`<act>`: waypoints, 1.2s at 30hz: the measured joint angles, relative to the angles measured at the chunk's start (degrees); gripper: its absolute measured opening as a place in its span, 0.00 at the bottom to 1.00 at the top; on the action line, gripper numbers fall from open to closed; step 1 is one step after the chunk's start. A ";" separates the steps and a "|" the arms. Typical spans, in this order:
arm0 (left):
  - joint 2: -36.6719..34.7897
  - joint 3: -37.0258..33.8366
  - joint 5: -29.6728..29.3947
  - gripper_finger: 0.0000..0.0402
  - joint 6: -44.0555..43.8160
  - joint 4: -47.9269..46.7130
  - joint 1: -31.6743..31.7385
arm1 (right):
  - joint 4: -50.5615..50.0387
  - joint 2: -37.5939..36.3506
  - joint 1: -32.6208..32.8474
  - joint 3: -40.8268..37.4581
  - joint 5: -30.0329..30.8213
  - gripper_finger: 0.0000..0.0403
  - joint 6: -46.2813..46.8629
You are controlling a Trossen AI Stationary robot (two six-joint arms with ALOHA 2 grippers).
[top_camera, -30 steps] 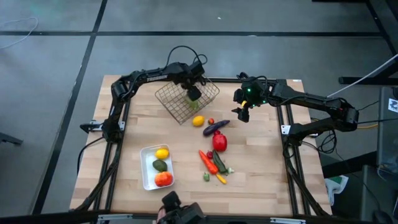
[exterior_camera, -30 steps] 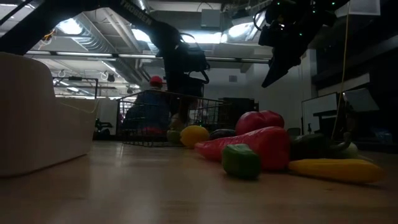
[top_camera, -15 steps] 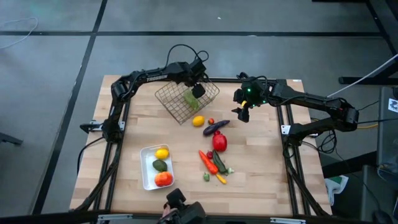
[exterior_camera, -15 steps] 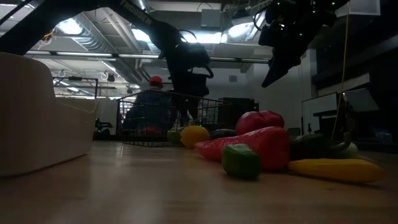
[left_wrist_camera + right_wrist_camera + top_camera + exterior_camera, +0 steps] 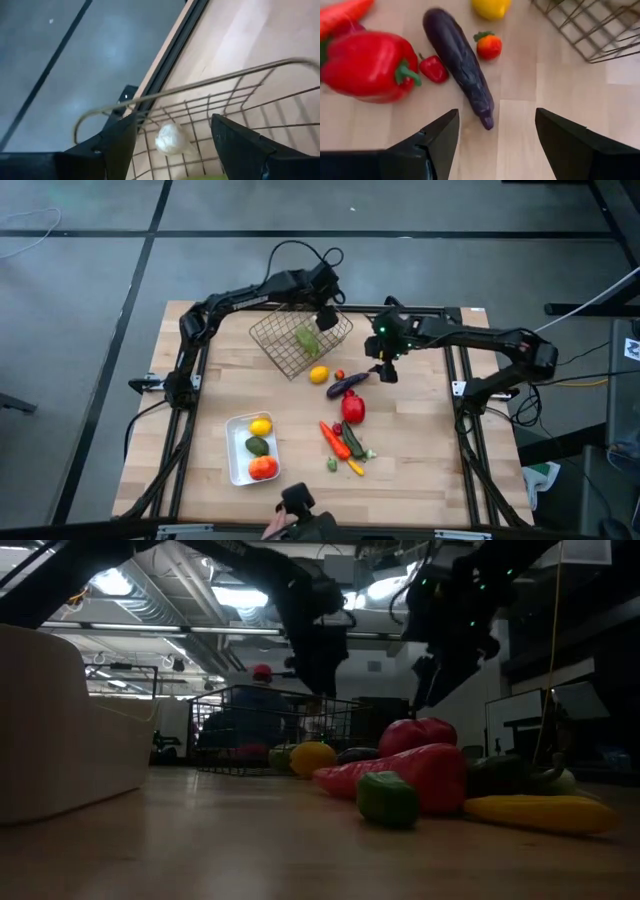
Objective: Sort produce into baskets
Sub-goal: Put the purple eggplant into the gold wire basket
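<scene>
Beside the wire basket (image 5: 300,340), the eggplant (image 5: 460,62) lies on the tabletop (image 5: 420,460), long axis running away from the right claw (image 5: 385,370), which hangs over it wide open, empty; left claw (image 5: 325,318), open, over the basket.

1. I am working in what looks like a robotics lab or an industrial workshop hall, not a home or kitchen.
2. From the high view, the wooden table (image 5: 300,450) stands on a bare grey concrete floor (image 5: 80,330) crossed by dark lines.
3. A black metal frame (image 5: 185,430) runs along the table's sides and carries the two arms, with loose cables (image 5: 300,252) looping above.
4. From the low view, the ceiling has exposed ducts (image 5: 160,600) and bright overhead lights (image 5: 112,582).
5. A person in a red cap (image 5: 262,671) is in the background.
</scene>
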 joint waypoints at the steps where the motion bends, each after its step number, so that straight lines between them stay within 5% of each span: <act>1: -0.04 0.95 0.02 0.61 0.44 -0.71 -0.21 | 0.40 0.99 0.00 -0.02 0.02 0.64 -0.42; 21: -0.40 11.94 1.28 0.59 4.47 -22.27 -3.47 | 8.80 14.20 3.82 -0.02 -1.90 0.64 -7.30; 36: -9.25 11.50 16.84 0.59 1.41 -27.59 -7.07 | 8.90 18.81 3.74 0.00 1.11 0.57 -7.16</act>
